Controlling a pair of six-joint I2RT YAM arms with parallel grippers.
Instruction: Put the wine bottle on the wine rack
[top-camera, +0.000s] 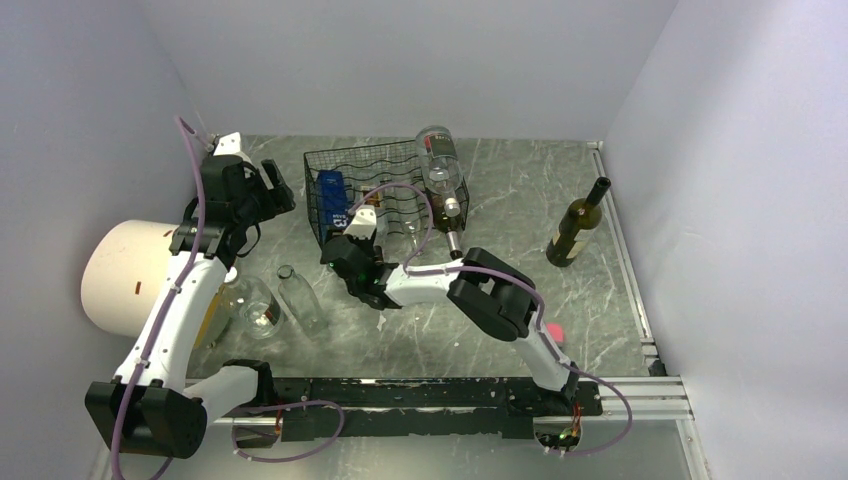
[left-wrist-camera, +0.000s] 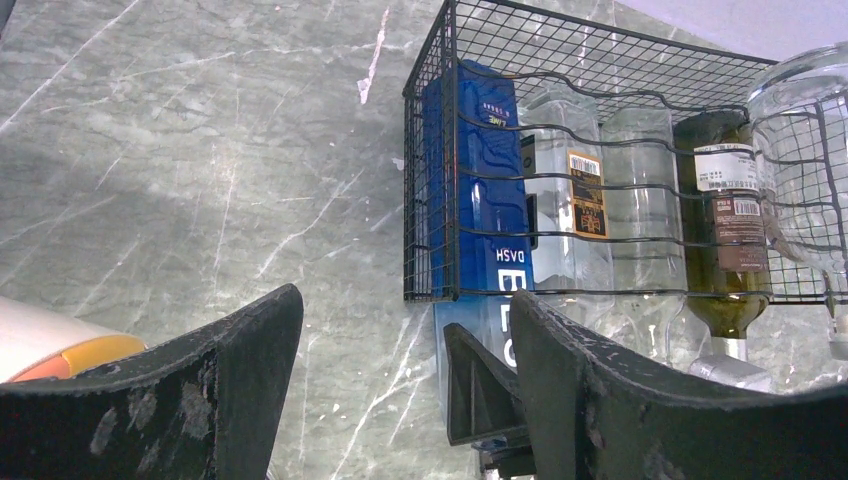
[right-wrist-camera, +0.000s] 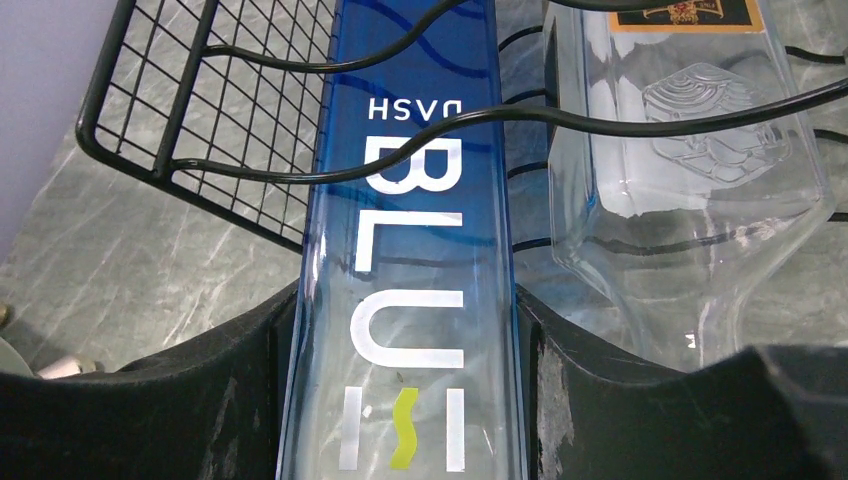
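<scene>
The black wire wine rack (top-camera: 318, 200) stands at the back middle of the table. A blue glass wine bottle (right-wrist-camera: 410, 250) with white lettering lies partly in the rack's leftmost slot (left-wrist-camera: 480, 180). Its near end sticks out toward me. My right gripper (right-wrist-camera: 410, 335) is shut on that near end, one finger on each side (top-camera: 352, 255). My left gripper (left-wrist-camera: 405, 330) is open with nothing between its fingers. It hangs above the table to the left of the rack (top-camera: 262, 195).
The rack (left-wrist-camera: 600, 60) also holds clear bottles (right-wrist-camera: 690, 160) and a dark bottle (left-wrist-camera: 725, 220); a clear bottle (top-camera: 440, 165) lies on top. A dark green bottle (top-camera: 575, 230) stands at the right. A white cylinder (top-camera: 125, 275), a glass jar (top-camera: 250, 305) and a clear bottle (top-camera: 300, 298) sit front left.
</scene>
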